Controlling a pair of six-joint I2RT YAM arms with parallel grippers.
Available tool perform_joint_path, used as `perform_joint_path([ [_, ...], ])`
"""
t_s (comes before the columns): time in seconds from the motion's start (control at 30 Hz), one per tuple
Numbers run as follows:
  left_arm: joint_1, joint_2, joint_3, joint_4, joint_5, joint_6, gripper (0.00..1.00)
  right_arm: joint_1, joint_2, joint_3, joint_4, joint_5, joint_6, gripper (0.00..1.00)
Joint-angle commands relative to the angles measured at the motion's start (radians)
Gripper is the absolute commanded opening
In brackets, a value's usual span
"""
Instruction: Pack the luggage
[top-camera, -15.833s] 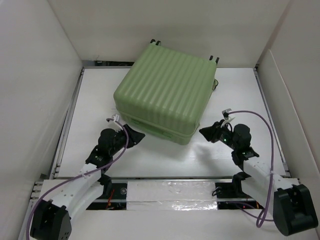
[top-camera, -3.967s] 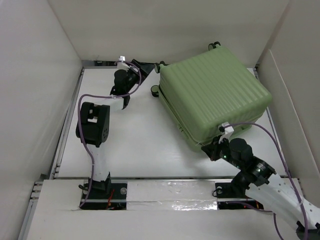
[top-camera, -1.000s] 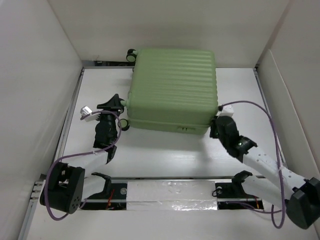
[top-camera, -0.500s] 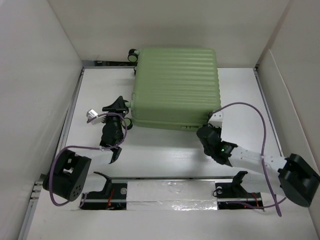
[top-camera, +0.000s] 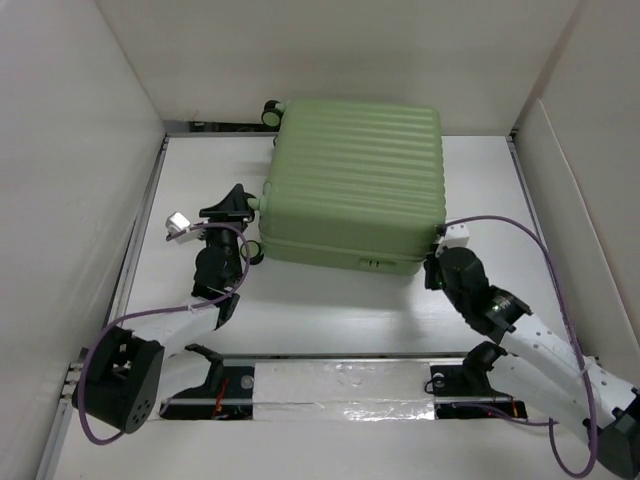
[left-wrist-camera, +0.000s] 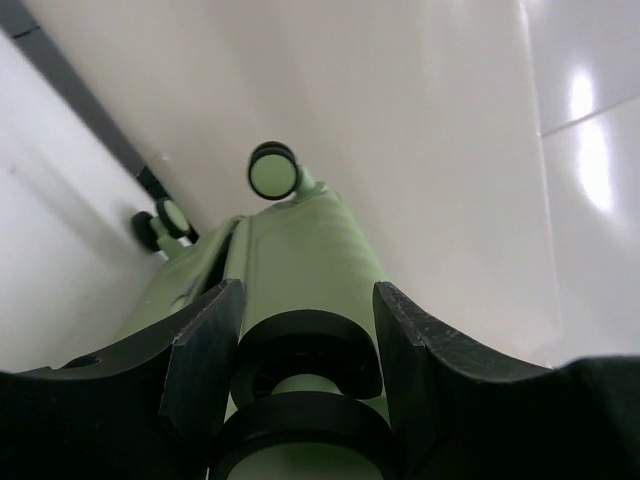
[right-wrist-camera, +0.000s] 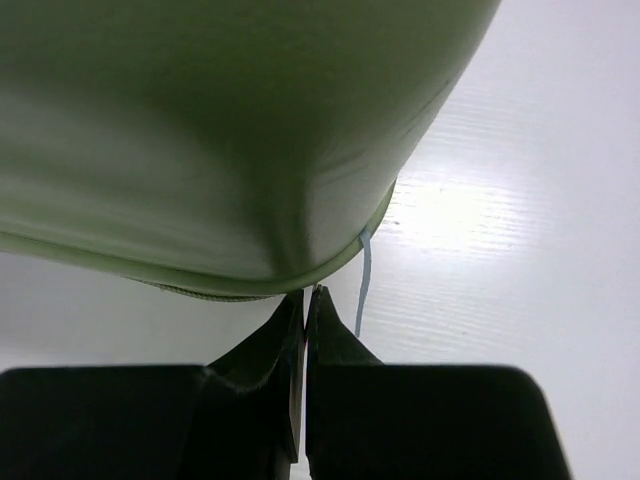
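Green ribbed luggage (top-camera: 352, 183) lies shut at the table's (top-camera: 320, 310) far centre. Left gripper (left-wrist-camera: 305, 350) straddles a caster wheel (left-wrist-camera: 306, 352), fingers apart. Right gripper (right-wrist-camera: 304, 305), pinched closed, meets the near-right corner; its wrist view alone shows a pale thread (right-wrist-camera: 364, 280).

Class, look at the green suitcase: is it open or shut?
Shut: the luggage lies flat, ribbed shell up, both halves meeting along the seam, no lining showing.

You have a white worktop (top-camera: 330, 320) with a glossy sheen, boxed in by plain white walls (top-camera: 90, 150) on the left, far and right sides. A dark metal rail (top-camera: 135, 250) runs along its left edge. Along the near edge sits a strip of silvery tape (top-camera: 345, 408).
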Motion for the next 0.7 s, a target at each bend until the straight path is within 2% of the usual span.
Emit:
perform_joint_path([
  [0.0, -0.139, -0.037, 0.076, -0.085, 0.482, 0.003, 0.0, -0.056, -0.033, 0.225, 0.357, -0.795, 0.043, 0.0],
  [0.1, -0.1, -0.092, 0.117, -0.138, 0.465, 0.054, 0.0, -0.126, -0.034, 0.295, 0.173, -0.824, -0.012, 0.0],
  [0.2, -0.063, -0.117, 0.174, -0.265, 0.42, 0.115, 0.0, -0.23, -0.089, 0.25, 0.094, -0.824, -0.041, 0.0],
  [0.33, -0.053, -0.069, 0.158, -0.311, 0.41, 0.106, 0.0, -0.322, -0.14, 0.09, 0.156, -0.896, -0.014, 0.0],
  [0.4, -0.053, -0.045, 0.142, -0.331, 0.39, 0.097, 0.0, -0.345, -0.149, -0.011, 0.236, -0.892, 0.005, 0.0],
  [0.47, -0.044, -0.02, 0.118, -0.333, 0.385, 0.088, 0.0, -0.37, -0.146, -0.041, 0.25, -0.869, 0.008, 0.0],
  [0.5, -0.044, -0.015, 0.113, -0.34, 0.393, 0.088, 0.07, -0.37, -0.143, -0.049, 0.261, -0.869, 0.009, 0.0],
  [0.53, -0.044, -0.011, 0.111, -0.357, 0.397, 0.092, 0.21, -0.384, -0.139, -0.055, 0.268, -0.876, 0.012, 0.0],
  [0.57, -0.044, -0.012, 0.11, -0.368, 0.4, 0.112, 0.46, -0.384, -0.133, -0.054, 0.27, -0.886, 0.012, 0.0],
  [0.6, -0.044, -0.02, 0.105, -0.375, 0.397, 0.117, 0.55, -0.393, -0.132, -0.05, 0.27, -0.88, 0.012, 0.0],
  [0.67, -0.035, -0.07, 0.087, -0.389, 0.37, 0.134, 0.65, -0.393, -0.122, -0.041, 0.27, -0.87, 0.008, 0.0],
])
